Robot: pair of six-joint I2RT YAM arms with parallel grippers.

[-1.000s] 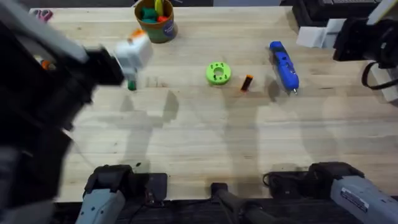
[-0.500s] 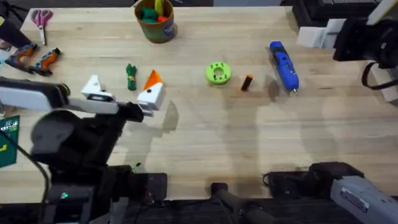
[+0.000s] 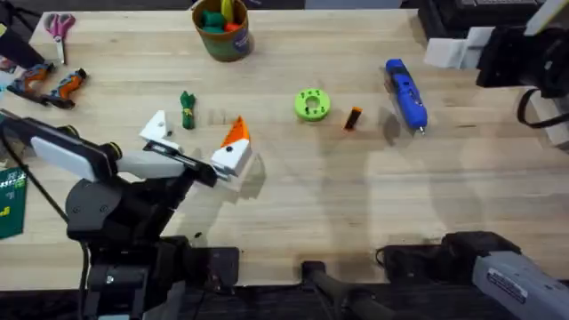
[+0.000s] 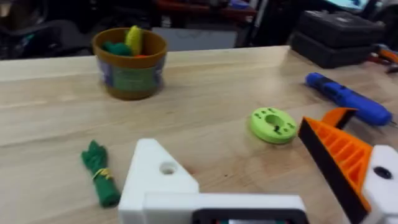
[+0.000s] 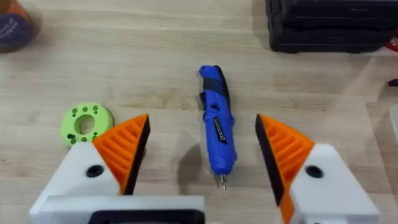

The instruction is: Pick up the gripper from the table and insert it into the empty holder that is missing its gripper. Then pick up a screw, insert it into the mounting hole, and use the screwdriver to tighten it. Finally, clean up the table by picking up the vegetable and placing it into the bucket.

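My left gripper (image 3: 197,123) hovers open over the left part of the table. One finger is a bare white holder (image 3: 156,129) (image 4: 155,180); the other carries an orange ribbed pad (image 3: 236,133) (image 4: 339,155). The dark-green vegetable (image 3: 187,109) (image 4: 99,173) lies just beyond the holder. The small orange gripper (image 3: 353,118) lies right of a lime-green disc (image 3: 311,104) (image 5: 86,122). My right gripper (image 5: 202,127) is open above the blue screwdriver (image 3: 405,94) (image 5: 216,134). The olive-brown bucket (image 3: 222,31) (image 4: 129,62) stands at the back. A screw is too small to make out.
Scissors (image 3: 60,24) and orange-handled hand tools (image 3: 49,82) lie at the far left. A black case (image 5: 329,25) sits beyond the screwdriver at the back right. The bucket holds several coloured toys.
The left arm has come down from close under the camera. Its gripper has moved toward the front and right, past the vegetable. The right arm has not moved.
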